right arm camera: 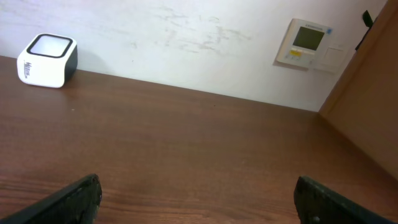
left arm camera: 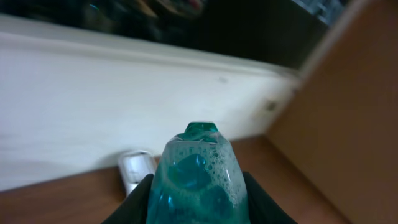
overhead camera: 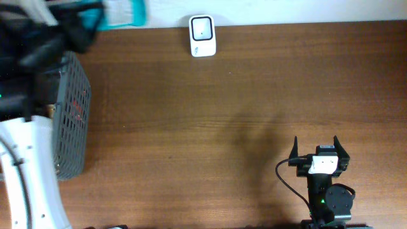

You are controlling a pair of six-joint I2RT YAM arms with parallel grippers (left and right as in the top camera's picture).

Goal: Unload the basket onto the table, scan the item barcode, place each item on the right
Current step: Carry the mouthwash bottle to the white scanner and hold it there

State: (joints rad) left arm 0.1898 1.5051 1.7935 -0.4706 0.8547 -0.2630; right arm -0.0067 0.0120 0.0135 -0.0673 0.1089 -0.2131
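Evidently left fingers [left arm camera: 132, 208] are gripping the teal bottle [left arm camera: 198, 177] for the scanner [overhead camera: 203, 35] (barcode unseen); right fingers [right arm camera: 71, 199] are waiting wide.

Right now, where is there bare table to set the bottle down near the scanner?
Bare table runs from the scanner forward to the right gripper, and across the middle between the basket and that gripper. It is crowded only at the left edge, around the basket.

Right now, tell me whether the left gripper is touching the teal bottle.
Touching. In the left wrist view, both fingers of the left gripper press against the teal bottle, with no gap.
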